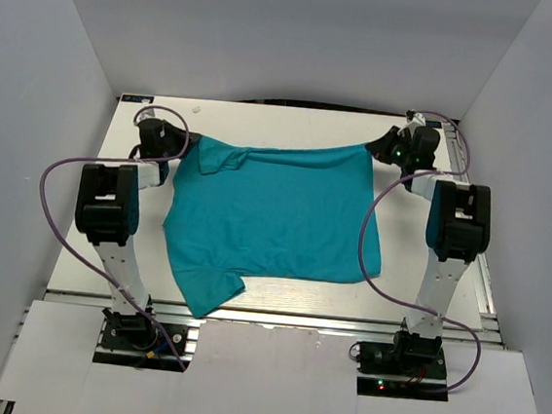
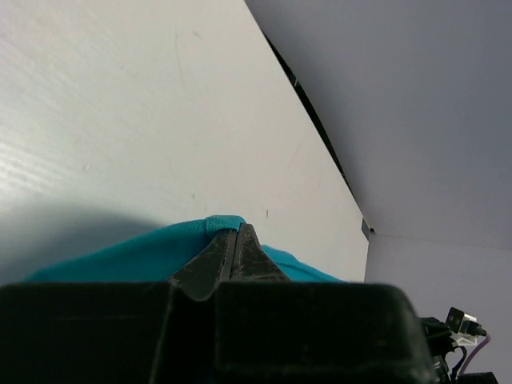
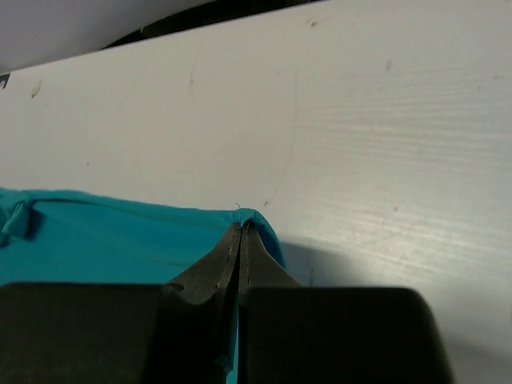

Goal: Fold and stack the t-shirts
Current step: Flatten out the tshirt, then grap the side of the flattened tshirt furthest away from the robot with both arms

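One teal t-shirt lies spread across the middle of the white table, a sleeve sticking out at the near left. My left gripper is shut on its far left corner, and the fabric shows behind the closed fingertips. My right gripper is shut on its far right corner, where the cloth folds over the closed fingertips. The far edge of the shirt is stretched between the two grippers.
Grey walls enclose the table on the left, right and back. Purple cables loop beside both arms. The arm bases sit at the near edge. Bare table surface shows beyond the shirt in both wrist views.
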Controlling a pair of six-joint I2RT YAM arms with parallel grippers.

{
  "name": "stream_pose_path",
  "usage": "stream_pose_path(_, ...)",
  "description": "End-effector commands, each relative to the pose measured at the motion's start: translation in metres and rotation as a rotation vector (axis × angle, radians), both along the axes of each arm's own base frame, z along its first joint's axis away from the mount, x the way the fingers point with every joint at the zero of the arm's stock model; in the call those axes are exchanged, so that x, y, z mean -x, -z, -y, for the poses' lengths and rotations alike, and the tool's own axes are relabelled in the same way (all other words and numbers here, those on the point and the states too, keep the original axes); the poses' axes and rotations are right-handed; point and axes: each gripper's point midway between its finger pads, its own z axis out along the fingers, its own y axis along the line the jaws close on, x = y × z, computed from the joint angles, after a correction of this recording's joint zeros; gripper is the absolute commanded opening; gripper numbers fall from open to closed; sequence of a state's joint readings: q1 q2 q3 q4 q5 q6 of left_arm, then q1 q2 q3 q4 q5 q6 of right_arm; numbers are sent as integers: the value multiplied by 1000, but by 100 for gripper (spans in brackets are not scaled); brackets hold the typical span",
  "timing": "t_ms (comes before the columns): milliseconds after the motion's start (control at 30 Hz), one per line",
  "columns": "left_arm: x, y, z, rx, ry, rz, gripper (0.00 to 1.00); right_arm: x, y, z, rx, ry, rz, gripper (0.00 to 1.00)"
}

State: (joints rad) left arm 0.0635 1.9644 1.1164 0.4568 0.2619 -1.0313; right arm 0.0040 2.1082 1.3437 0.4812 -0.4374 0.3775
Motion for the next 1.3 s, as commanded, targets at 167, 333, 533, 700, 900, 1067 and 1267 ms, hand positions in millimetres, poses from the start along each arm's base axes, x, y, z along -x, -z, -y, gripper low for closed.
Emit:
stream_pose_path(167,-48,-24,-6,-24,4,137,0,-59,-23,8,-17,49,110,0)
stream_pose_path(333,-56,-25,-5,-27,21,161,0,-64,-22,2,-40,22,128,0)
stream_pose_path(533,-53,-27,2,15,50,182,0,-56,-22,-3,-64,-2,119,0)
stream_pose_path(700,-41,-41,-1,10,54,209,0,-45,-31,-3,-104,-21,112,0)
stream_pose_path(900,-19,-36,-4,-8,77,191,0,-32,-35,-2,-134,-46,97,0)
stream_pose_path(1067,-10,-38,-2,-21,105,194,0,-25,-40,-2,-154,-53,96,0)
stream_pose_path(1267,-1,-43,-3,-33,118,204,0,-18,-41,3,-165,-55,88,0)
